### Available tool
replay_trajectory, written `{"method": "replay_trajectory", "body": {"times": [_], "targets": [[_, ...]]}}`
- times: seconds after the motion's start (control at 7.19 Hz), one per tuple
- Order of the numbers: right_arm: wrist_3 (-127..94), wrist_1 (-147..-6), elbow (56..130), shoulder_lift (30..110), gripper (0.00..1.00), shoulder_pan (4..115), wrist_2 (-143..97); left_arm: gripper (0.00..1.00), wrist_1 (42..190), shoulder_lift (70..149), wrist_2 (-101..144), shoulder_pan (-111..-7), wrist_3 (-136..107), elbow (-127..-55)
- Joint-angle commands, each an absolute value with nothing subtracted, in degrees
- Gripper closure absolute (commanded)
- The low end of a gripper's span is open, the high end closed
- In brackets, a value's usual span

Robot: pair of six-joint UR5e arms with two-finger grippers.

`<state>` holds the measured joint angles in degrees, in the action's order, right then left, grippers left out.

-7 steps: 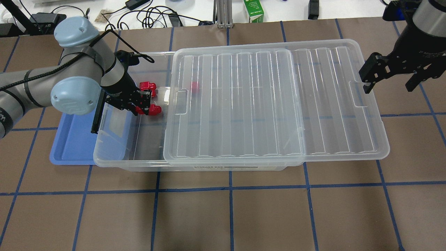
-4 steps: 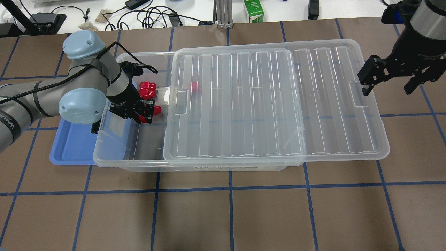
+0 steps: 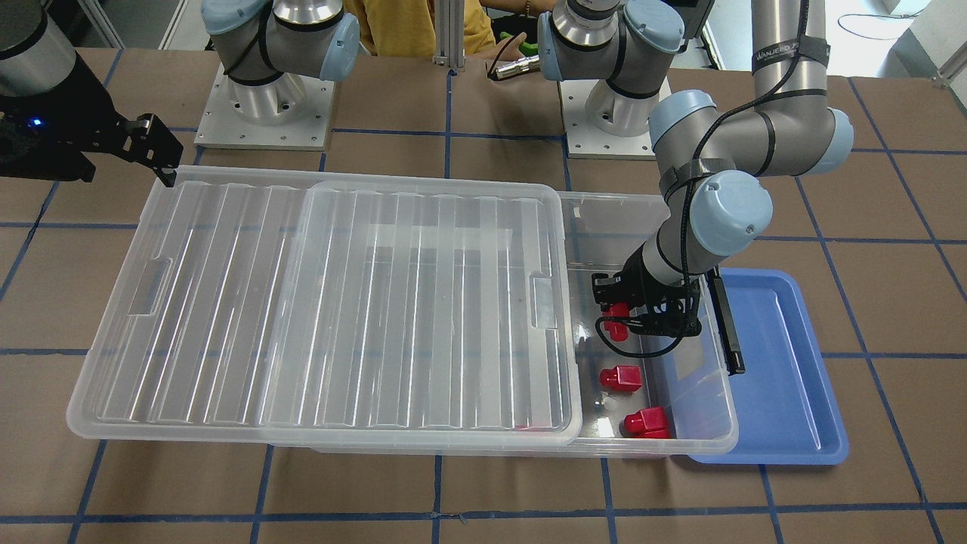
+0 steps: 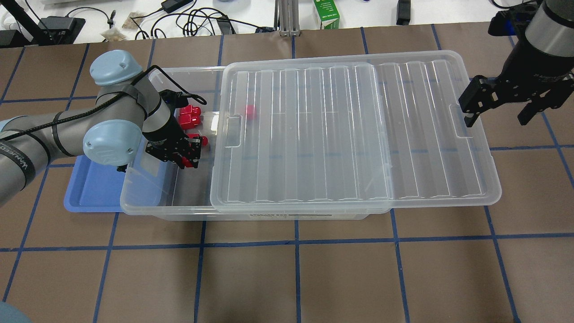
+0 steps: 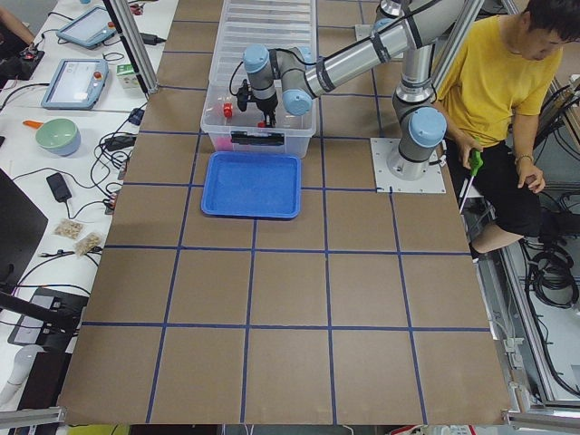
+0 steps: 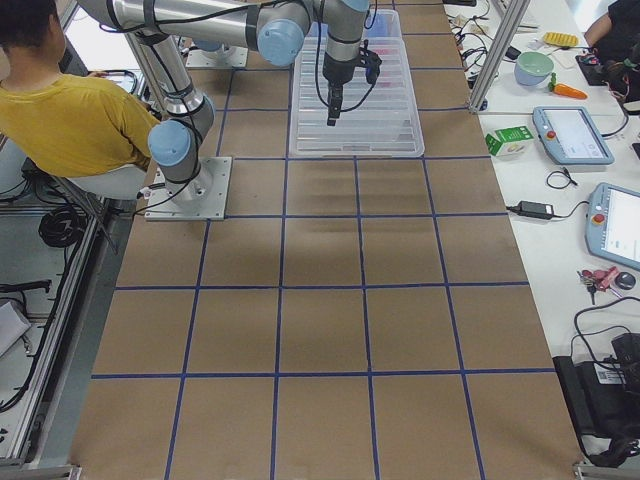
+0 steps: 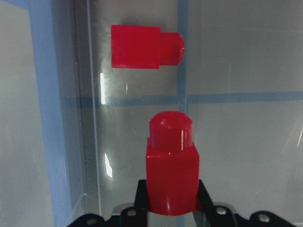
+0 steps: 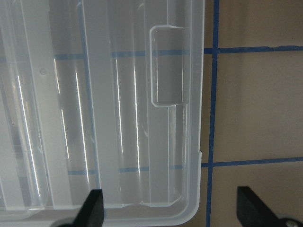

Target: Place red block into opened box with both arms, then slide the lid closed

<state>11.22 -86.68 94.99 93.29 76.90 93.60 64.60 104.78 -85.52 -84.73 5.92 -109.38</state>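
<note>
When you look through the left wrist view, you find the left pincer (image 7: 171,204) clamped on the red block (image 7: 170,182), stub pointing away from the wrist, over the clear floor of the box (image 7: 246,156); a second red block (image 7: 142,46) lies on its side just beyond it. Your right wrist view shows the right pincer (image 8: 174,210) spread wide and holding nothing, one finger over the lid (image 8: 118,123) near its notched tab (image 8: 166,66), the other over the bench (image 8: 255,94); you cannot tell whether it touches the lid. From overhead, you see the lid pushed toward the robot's right, overhanging that end of the box and leaving the left end uncovered. The held block sits within that uncovered end, near the second block and a third red block (image 4: 192,110) by the far wall. A blurred red shape (image 4: 250,111) shows through the lid, and the blue tray (image 4: 89,193) lies just beside the box's left end. Facing the robot, you see a black latch bar (image 3: 727,325) at that end, between pincer and tray. Both side views show you a person (image 5: 494,82) in a yellow shirt seated near the arm bases.
</note>
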Motion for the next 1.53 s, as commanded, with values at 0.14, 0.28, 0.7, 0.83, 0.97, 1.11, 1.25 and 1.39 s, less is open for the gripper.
{"method": "replay_trajectory", "body": {"times": [0.14, 0.28, 0.7, 0.83, 0.97, 1.11, 1.25, 1.39], "targets": [[11.3, -86.8, 95.0, 93.3, 0.00, 76.9, 93.6, 0.65, 64.7, 105.8, -85.6, -84.7, 6.0, -109.4], [11.3, -86.8, 95.0, 93.3, 0.00, 76.9, 93.5, 0.64, 64.7, 105.8, -85.6, -84.7, 6.1, -109.4], [11.5, -87.6, 95.0, 93.2, 0.00, 76.8, 93.5, 0.24, 64.5, 105.6, -85.6, -84.6, 5.8, -108.8], [11.4, -87.7, 95.0, 93.2, 0.00, 76.8, 93.5, 0.21, 64.5, 105.5, -85.7, -84.6, 6.1, -108.7], [11.3, -87.7, 95.1, 93.2, 0.00, 76.8, 93.5, 0.14, 64.6, 104.9, -85.6, -84.6, 5.9, -108.5], [11.5, -87.7, 95.0, 93.2, 0.00, 76.8, 93.5, 0.11, 64.7, 104.0, -85.4, -84.6, 5.5, -108.0], [11.5, -88.0, 95.1, 93.2, 0.00, 76.7, 93.5, 0.06, 65.0, 103.6, -85.3, -84.6, 5.5, -106.5], [11.7, -88.1, 95.1, 93.1, 0.00, 76.5, 93.4, 0.00, 66.3, 102.8, -85.6, -85.0, 5.3, -103.0]]}}
